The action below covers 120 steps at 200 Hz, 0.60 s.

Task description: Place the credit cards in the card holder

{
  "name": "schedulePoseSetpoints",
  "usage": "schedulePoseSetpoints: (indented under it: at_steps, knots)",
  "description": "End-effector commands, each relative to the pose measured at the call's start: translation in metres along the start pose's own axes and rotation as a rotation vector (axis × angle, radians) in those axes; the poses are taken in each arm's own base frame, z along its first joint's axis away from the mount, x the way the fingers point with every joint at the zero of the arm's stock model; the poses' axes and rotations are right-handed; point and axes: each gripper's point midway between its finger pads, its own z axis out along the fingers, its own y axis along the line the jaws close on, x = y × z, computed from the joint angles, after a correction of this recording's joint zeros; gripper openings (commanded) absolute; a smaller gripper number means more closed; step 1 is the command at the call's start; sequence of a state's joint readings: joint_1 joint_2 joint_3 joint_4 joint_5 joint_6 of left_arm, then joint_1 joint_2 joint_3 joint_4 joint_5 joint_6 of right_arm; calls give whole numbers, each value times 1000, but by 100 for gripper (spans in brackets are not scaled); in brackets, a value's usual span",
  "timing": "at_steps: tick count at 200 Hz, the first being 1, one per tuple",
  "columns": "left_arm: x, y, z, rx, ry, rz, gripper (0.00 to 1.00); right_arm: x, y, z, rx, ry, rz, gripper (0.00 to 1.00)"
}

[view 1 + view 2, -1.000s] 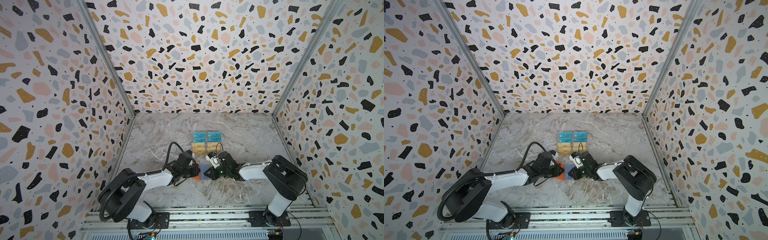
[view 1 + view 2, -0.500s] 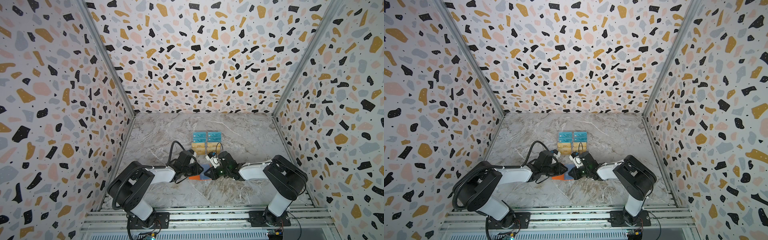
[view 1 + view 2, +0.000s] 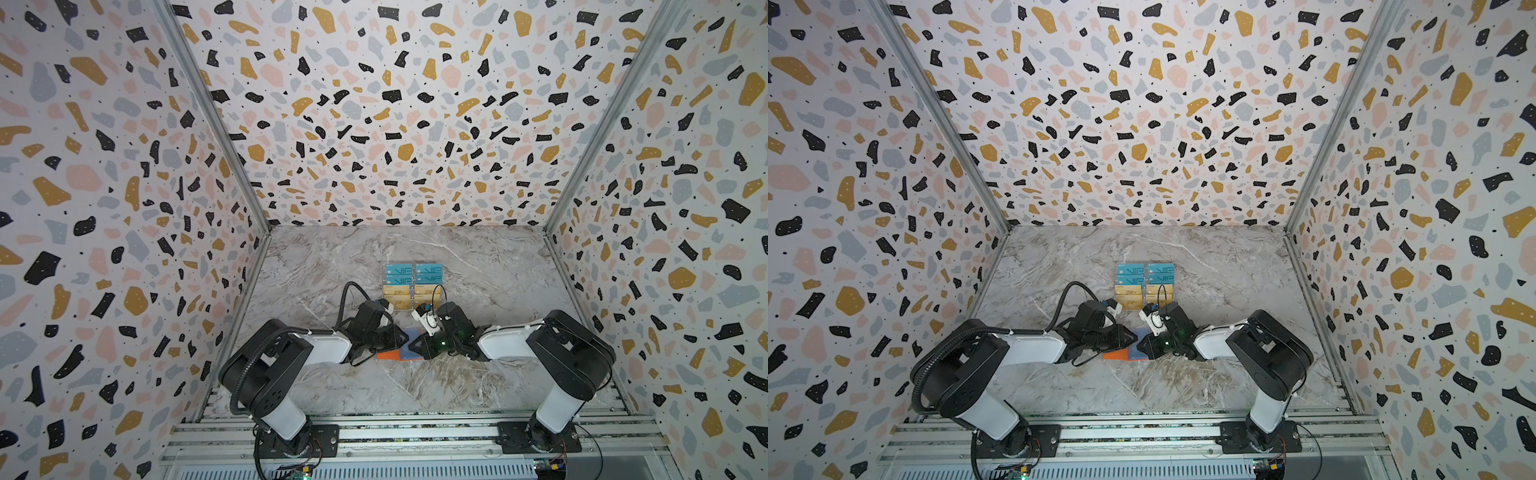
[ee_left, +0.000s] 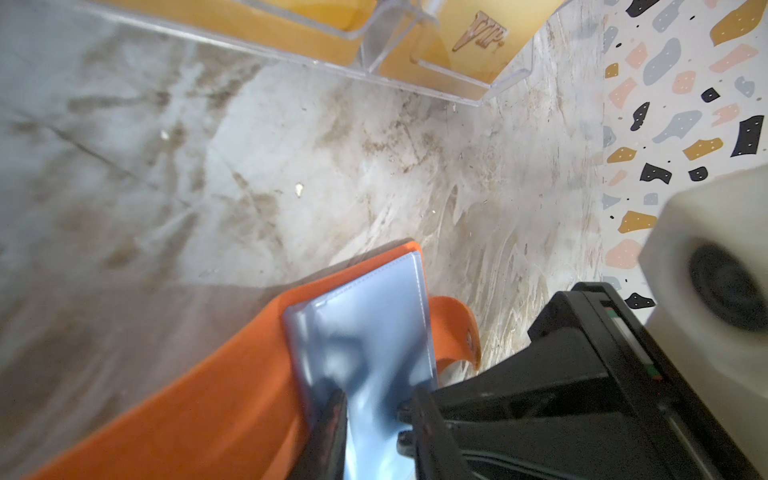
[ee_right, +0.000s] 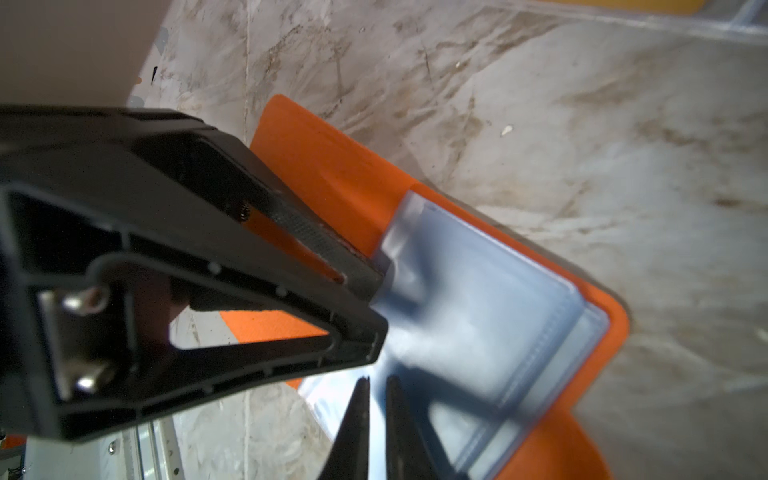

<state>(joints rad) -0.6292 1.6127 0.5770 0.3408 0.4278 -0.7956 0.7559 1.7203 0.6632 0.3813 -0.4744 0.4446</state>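
Evidently card holder (image 5: 324, 166) lies pinched between right fingers (image 5: 355, 428) (by sleeve (image 5: 478, 311)).

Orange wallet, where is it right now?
In both top views the orange wallet lies open on the marble tabletop, just between the left gripper and right gripper, on the robot's side of the clear card rack.

**Marbled bench carries a card rack and an open wallet**

The bench (image 3: 490, 266) has a grey-white marbled top with brown veining, and terrazzo-print walls (image 3: 374, 124) close it in on three sides. A clear plastic rack (image 4: 469, 89) stands on it mid-width. Its far rows hold teal VIP cards (image 3: 413, 272) and its near rows hold the tan-gold credit cards (image 3: 397, 291). Near the rack, on the front side, the orange card holder (image 3: 388, 355) lies open with its cover down and its clear sleeves (image 4: 365, 324) facing up.
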Motion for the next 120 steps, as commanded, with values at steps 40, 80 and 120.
schedulePoseSetpoints:
  at_steps: [40,80,120]
  knots:
    - [8,-8,-1,107,5,-109,30,3,-10,-1,38,20,28,13]
    - [17,-7,-7,149,-3,-168,31,5,-10,-2,36,17,34,13]
    - [15,-8,-3,157,0,-159,31,2,-8,-2,23,7,33,13]
